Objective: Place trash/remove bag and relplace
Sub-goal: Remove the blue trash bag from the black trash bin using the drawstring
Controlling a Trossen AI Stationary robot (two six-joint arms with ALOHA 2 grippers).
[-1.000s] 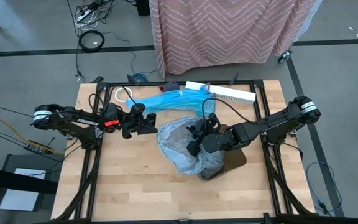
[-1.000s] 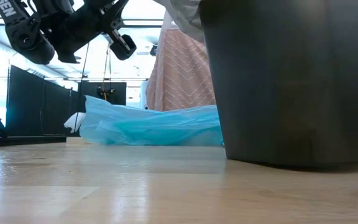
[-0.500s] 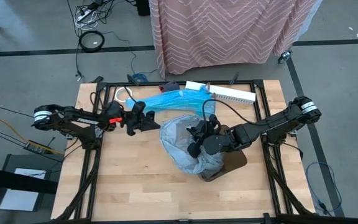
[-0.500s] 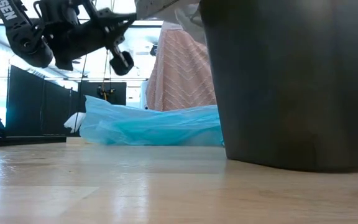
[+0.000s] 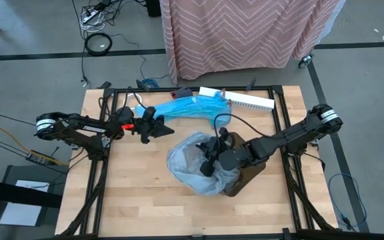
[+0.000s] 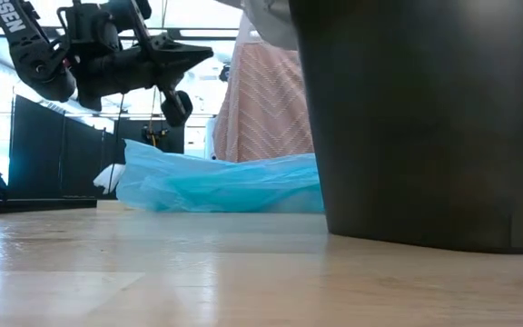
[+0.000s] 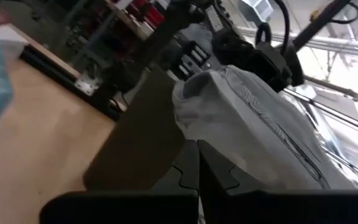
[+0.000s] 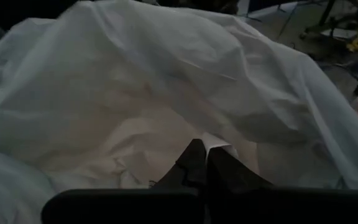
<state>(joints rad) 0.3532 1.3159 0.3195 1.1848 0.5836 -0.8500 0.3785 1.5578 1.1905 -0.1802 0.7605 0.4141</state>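
Right gripper (image 5: 209, 162), jaws clenched on the bag (image 5: 191, 167), sits over the bin (image 5: 249, 175). Left gripper (image 5: 160, 128), jaws closed empty, hangs left of the bag, apart.

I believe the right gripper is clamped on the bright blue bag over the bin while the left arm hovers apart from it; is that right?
Not quite. The right gripper is shut on the grey bin liner, not the blue bag, which lies on the table near the far edge. The high view shows this. The left gripper does hover apart from it.
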